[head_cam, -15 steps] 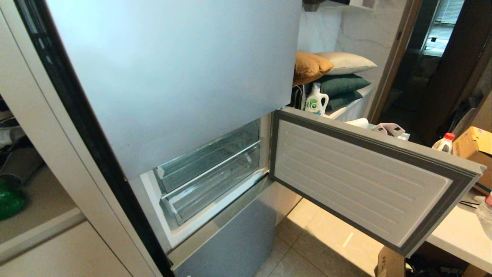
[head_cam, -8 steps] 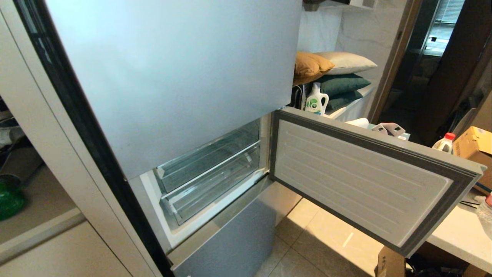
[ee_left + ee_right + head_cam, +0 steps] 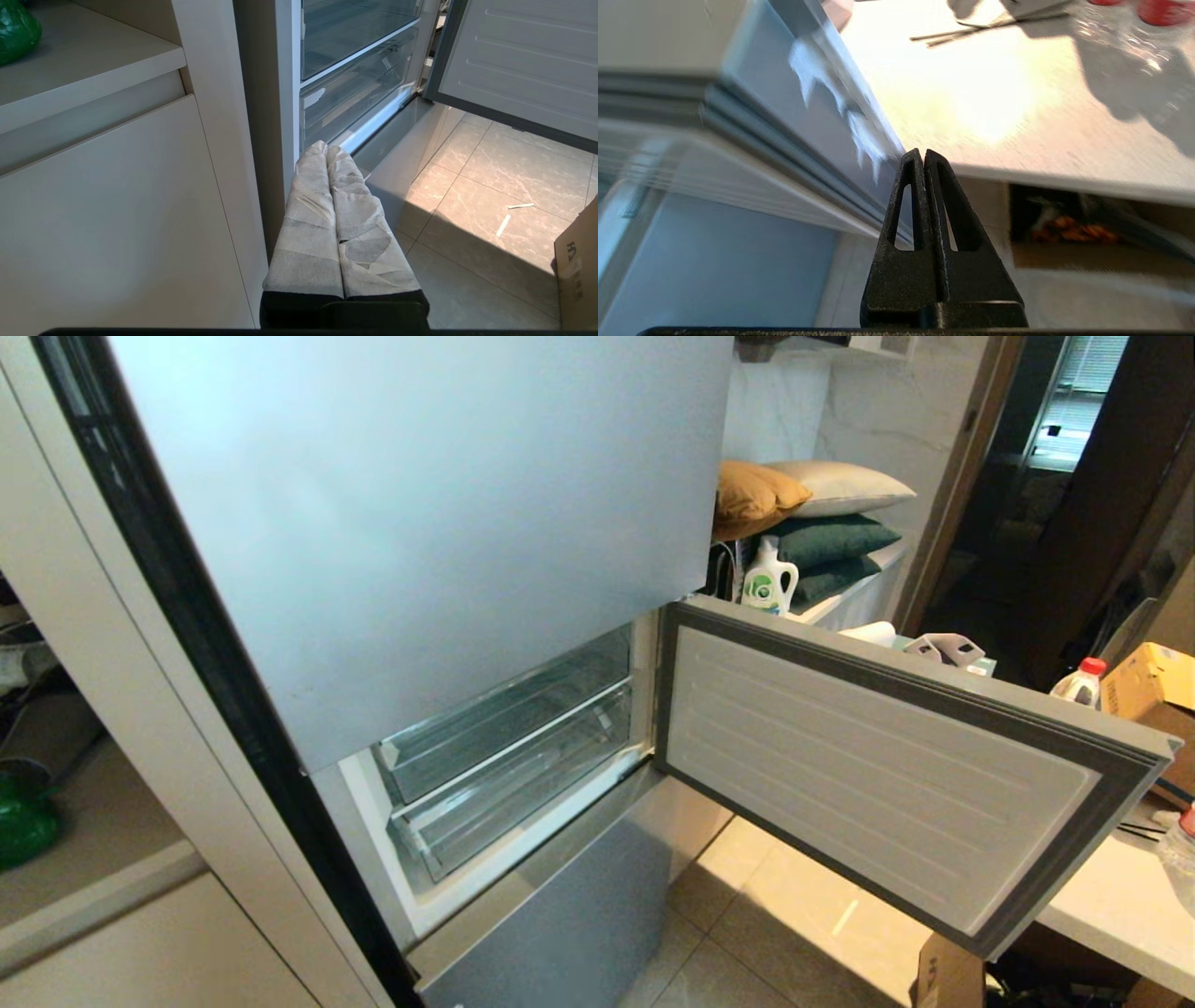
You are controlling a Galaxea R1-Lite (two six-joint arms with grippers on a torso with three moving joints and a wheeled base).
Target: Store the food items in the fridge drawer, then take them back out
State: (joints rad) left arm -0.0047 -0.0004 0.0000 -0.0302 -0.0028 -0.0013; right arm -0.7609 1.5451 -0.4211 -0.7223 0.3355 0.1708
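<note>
The fridge drawer's silver-blue front stands swung open to the right, showing its ribbed white inner side. Behind it are two clear empty bins. White tape scraps show on the front's edge in the right wrist view. My right gripper is shut and empty, close to that taped edge and below the rim of the white table; it is outside the head view. My left gripper, wrapped in white tape, is shut and parked low by the fridge's left side. The food items are not visible in any view.
The white table at the right carries a clear bottle with a red cap and a cardboard box. Another carton stands on the tiled floor. A glossy green lump lies on the cabinet ledge at the left. Pillows are stacked behind.
</note>
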